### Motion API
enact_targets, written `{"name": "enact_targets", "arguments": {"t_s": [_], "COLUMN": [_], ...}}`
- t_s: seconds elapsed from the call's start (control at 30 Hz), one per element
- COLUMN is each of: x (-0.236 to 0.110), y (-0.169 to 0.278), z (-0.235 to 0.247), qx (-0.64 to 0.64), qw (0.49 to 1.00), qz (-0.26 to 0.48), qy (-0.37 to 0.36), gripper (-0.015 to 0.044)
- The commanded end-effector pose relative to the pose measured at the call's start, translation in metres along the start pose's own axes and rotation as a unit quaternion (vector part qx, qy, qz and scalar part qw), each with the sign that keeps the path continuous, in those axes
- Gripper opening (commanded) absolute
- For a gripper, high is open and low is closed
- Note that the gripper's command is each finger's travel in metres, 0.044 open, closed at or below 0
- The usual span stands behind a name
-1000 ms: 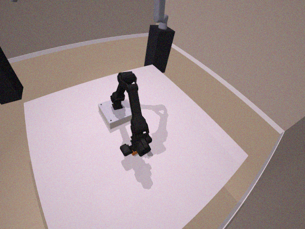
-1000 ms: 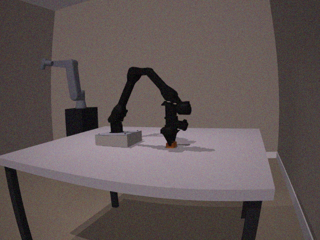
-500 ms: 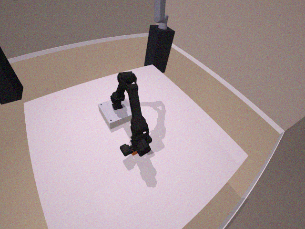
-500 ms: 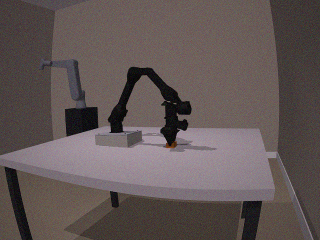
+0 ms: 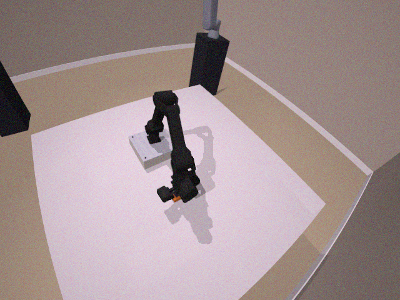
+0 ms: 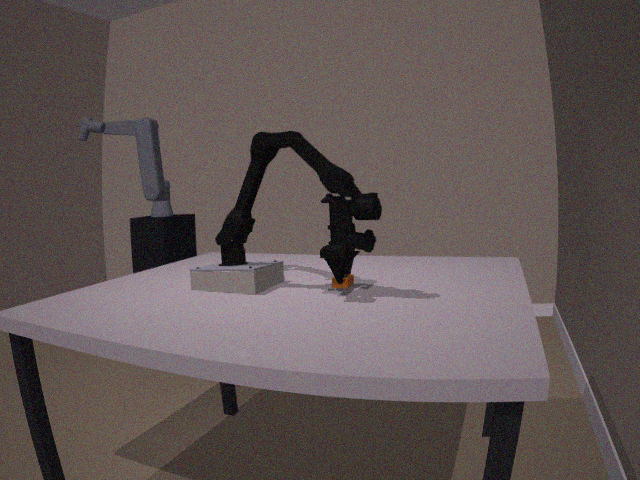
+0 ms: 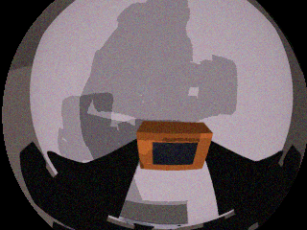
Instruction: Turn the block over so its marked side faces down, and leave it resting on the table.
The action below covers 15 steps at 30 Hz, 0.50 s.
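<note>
A small orange block (image 5: 175,198) (image 6: 344,281) (image 7: 175,146) is held just above the white table (image 5: 97,206) (image 6: 258,330). Its dark marked face shows toward the wrist camera, facing up. My gripper (image 5: 175,195) (image 6: 341,277) (image 7: 173,145) points straight down and is shut on the block, one black finger on each side. In the top and exterior views the fingers hide most of the block.
My arm's grey base plate (image 5: 144,151) (image 6: 237,277) stands behind the block. Black pedestals stand off the table at the back (image 5: 208,62) (image 6: 161,240) and at the left (image 5: 11,106); one carries a grey arm (image 6: 147,160).
</note>
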State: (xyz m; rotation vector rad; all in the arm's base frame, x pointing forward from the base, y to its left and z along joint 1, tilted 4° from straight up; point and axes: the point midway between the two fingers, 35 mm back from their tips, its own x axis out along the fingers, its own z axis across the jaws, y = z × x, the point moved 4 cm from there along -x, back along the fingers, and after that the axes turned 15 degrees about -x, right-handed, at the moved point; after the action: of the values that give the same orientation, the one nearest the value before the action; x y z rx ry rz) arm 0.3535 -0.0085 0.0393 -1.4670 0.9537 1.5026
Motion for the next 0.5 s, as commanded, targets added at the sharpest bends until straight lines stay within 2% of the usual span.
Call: {"name": "enact_targets", "arguments": {"t_s": [0.0,0.47], "x": [0.0,0.0081], "y": [0.0019,0.0102], "z": [0.0001,0.0013], "qx": [0.003,0.005], "qw": [1.0,0.99], "qz": [-0.029,-0.136], "qy": [0.006,0.034], "gripper": [0.0,0.0]}}
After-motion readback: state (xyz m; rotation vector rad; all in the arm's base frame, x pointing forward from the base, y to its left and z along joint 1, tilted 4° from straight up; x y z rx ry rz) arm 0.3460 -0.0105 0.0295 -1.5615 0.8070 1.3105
